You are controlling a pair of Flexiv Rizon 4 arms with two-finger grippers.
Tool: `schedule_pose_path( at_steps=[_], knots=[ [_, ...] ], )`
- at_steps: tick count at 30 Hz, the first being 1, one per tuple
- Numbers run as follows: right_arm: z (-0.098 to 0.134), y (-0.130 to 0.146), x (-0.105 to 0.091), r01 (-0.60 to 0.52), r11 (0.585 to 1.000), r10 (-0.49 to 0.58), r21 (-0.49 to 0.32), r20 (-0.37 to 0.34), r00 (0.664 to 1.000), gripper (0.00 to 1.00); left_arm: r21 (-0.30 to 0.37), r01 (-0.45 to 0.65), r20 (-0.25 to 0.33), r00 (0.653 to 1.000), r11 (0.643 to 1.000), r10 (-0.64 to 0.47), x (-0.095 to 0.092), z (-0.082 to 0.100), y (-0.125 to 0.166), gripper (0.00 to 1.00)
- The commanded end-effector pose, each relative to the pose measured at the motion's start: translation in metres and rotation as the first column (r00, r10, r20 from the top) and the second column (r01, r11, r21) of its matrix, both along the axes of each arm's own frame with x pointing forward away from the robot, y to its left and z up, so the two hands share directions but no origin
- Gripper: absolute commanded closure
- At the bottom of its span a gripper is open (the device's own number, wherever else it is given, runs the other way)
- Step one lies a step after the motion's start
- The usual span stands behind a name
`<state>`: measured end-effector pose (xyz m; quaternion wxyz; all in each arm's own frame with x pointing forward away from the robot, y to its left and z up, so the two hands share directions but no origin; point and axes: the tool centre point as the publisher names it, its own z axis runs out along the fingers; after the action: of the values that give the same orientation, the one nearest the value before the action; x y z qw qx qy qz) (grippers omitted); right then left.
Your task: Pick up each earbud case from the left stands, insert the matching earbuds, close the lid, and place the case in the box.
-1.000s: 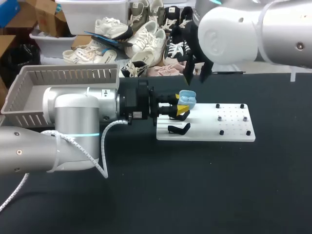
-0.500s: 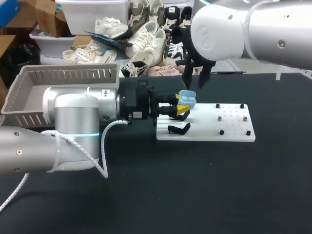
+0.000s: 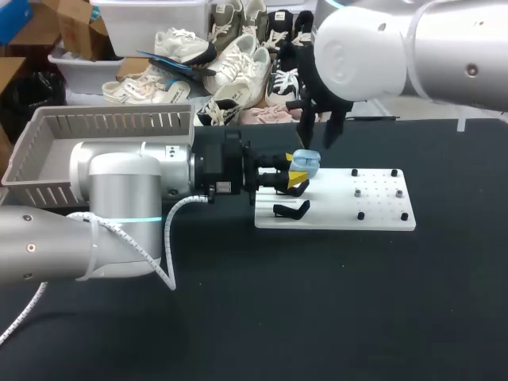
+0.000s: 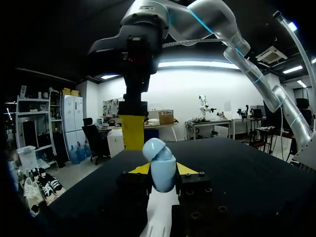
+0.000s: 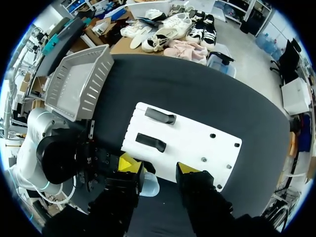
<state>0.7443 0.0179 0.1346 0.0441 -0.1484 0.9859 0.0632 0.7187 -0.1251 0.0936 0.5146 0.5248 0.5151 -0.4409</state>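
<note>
Overhead, right fingers (image 5: 127, 162) gape wide — left fingers (image 4: 134, 186) clamp blue case (image 4: 160, 168) near board (image 3: 381, 218) edge.

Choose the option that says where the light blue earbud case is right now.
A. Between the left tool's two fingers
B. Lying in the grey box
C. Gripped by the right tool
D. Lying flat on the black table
A: the left wrist view shows the earbud case pressed between both fingers of the left tool, while the right tool hangs open above it.
</note>
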Motion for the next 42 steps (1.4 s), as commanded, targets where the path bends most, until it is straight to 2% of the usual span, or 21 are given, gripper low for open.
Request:
schedule_pose_path(
  at_steps=[1, 6, 11, 14, 20, 24, 35, 42],
  knots=[
    [0.001, -0.003, -0.014, 0.013, 1.0, -0.013, 0.01, 0.032, 0.999, 0.6, -0.001, -0.004, 0.002, 1.0, 1.0, 0.004, -0.001, 0.0, 0.0, 1.0],
    [0.01, -0.01, -0.023, 0.056, 0.998, -0.058, 0.04, 0.045, 0.997, 0.6, -0.001, -0.004, 0.002, 1.0, 1.0, 0.004, -0.001, 0.0, 0.0, 1.0],
    [0.019, -0.03, -0.039, 0.131, 0.987, -0.137, 0.096, 0.054, 0.989, 0.59, -0.001, -0.004, 0.002, 1.0, 1.0, 0.004, -0.001, 0.0, 0.0, 1.0],
    [0.021, -0.04, -0.048, 0.175, 0.978, -0.181, 0.11, 0.051, 0.982, 0.59, -0.004, -0.021, 0.024, 0.999, 1.0, 0.021, 0.005, 0.003, 0.015, 1.0],
    [0.017, -0.057, -0.067, 0.256, 0.961, -0.26, 0.104, 0.034, 0.965, 0.59, -0.006, -0.091, 0.07, 0.993, 0.996, 0.091, 0.019, 0.01, 0.056, 1.0],
    [0.013, -0.066, -0.077, 0.302, 0.949, -0.305, 0.092, 0.017, 0.952, 0.59, 0.008, -0.153, 0.102, 0.983, 0.988, 0.152, 0.029, 0.016, 0.094, 1.0],
    [0.004, -0.066, -0.093, 0.394, 0.916, -0.394, 0.072, -0.018, 0.919, 0.59, 0.056, -0.284, 0.174, 0.947, 0.957, 0.271, 0.054, 0.039, 0.182, 1.0],
    [-0.001, -0.061, -0.102, 0.438, 0.897, -0.436, 0.059, -0.037, 0.899, 0.58, 0.095, -0.345, 0.17, 0.93, 0.934, 0.326, 0.075, 0.031, 0.226, 1.0]
  ],
)
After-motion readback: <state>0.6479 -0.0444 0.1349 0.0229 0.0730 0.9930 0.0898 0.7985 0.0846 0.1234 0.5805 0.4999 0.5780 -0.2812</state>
